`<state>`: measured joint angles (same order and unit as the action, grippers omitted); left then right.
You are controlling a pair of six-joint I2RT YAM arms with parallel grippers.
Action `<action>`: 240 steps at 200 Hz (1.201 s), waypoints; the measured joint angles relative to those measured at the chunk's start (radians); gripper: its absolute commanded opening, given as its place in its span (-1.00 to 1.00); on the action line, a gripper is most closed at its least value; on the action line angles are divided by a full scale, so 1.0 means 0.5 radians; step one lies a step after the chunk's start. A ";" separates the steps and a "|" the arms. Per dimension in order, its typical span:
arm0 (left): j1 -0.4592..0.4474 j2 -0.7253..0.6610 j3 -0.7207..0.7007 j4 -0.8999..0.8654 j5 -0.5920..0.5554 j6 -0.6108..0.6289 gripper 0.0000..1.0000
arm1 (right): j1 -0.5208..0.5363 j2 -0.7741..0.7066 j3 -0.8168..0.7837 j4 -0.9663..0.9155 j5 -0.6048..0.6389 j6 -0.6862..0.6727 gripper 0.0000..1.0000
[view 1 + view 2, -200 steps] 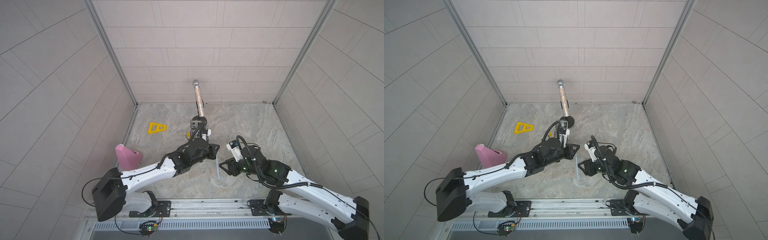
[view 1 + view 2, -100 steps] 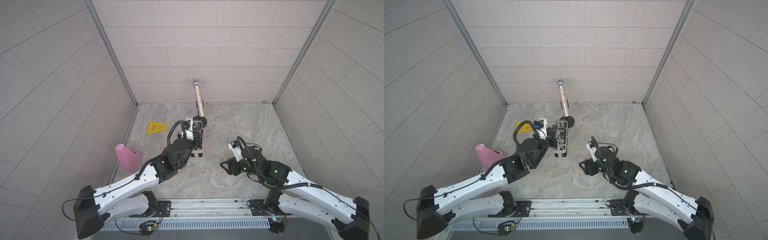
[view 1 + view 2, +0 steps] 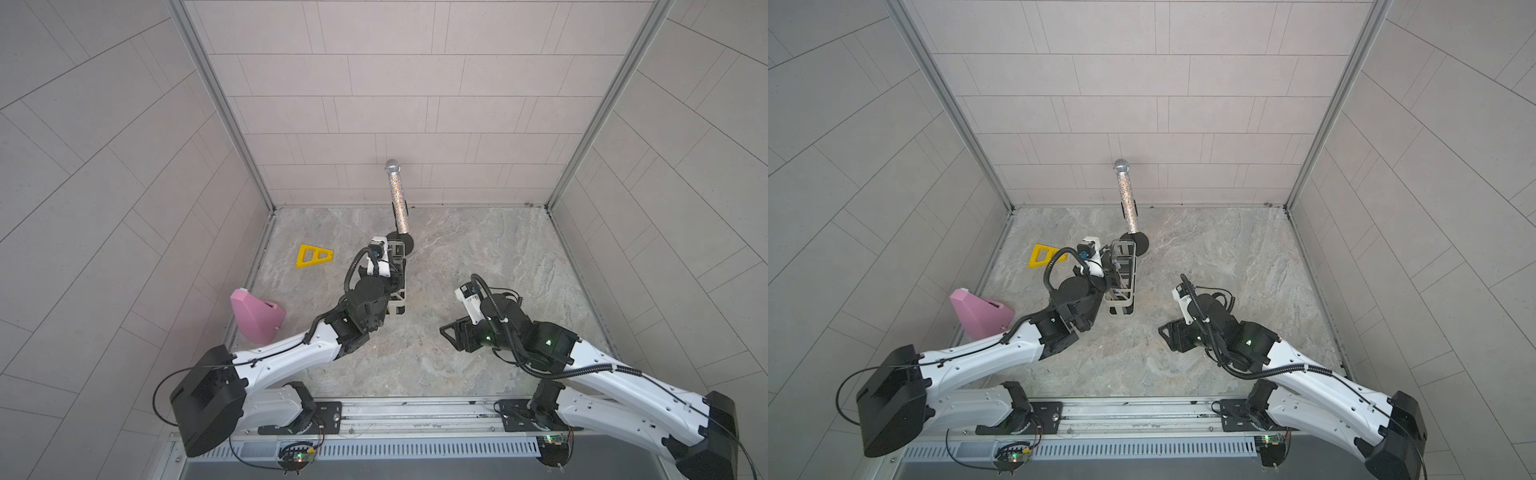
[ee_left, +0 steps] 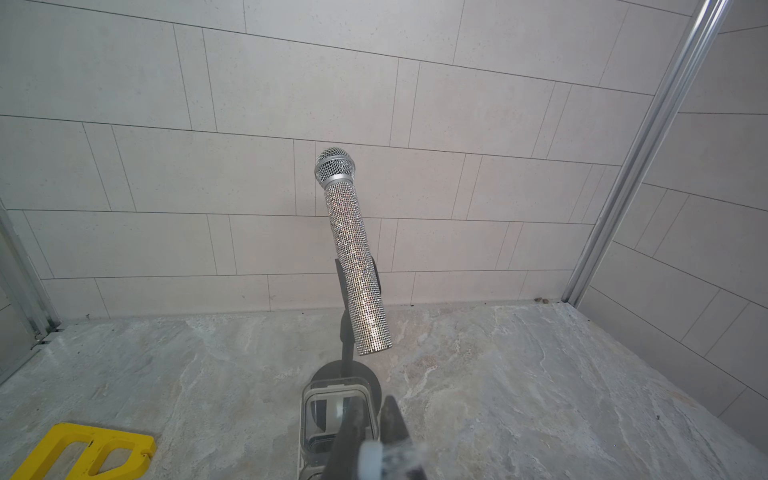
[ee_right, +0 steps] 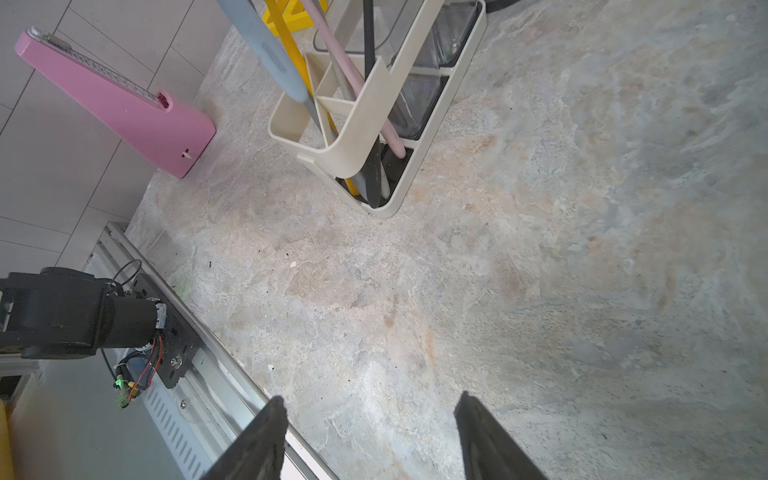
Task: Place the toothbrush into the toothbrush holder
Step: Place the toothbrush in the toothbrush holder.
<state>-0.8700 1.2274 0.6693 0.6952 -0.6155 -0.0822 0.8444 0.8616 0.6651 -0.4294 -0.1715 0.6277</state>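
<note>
Left claw [image 4: 372,415] is clamped on the pale blue plastic toothbrush [image 5: 266,54]; its lower end looks inside an end section of the long white plastic toothbrush holder [image 3: 1121,311], mid-frame in a top view. Remaining, I judge: lower and release. Right claw [image 5: 370,397] is apart and empty.

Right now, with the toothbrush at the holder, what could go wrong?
The toothbrush, tilted in the left gripper, could snag on a holder divider. That end section holds a pink brush and a black brush, so it could jam. A push might knock the holder into the mic stand.

No legible text, label or number anywhere.
</note>
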 measured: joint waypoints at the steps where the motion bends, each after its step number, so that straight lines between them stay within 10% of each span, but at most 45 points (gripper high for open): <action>1: 0.002 0.001 -0.001 0.002 0.001 0.000 -1.00 | -0.001 0.001 0.000 0.000 0.000 0.000 0.34; 145: 0.064 0.174 -0.039 0.141 0.109 -0.105 -0.99 | -0.001 0.051 -0.005 0.014 0.000 -0.015 0.34; 240: 0.064 -0.175 0.019 -0.236 0.140 -0.121 -0.99 | -0.001 0.050 -0.037 0.039 -0.001 -0.015 0.34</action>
<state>-0.8379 1.1397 0.6788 0.5774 -0.5453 -0.1425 0.8440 0.8867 0.6464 -0.4099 -0.1719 0.6201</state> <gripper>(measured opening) 0.112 0.671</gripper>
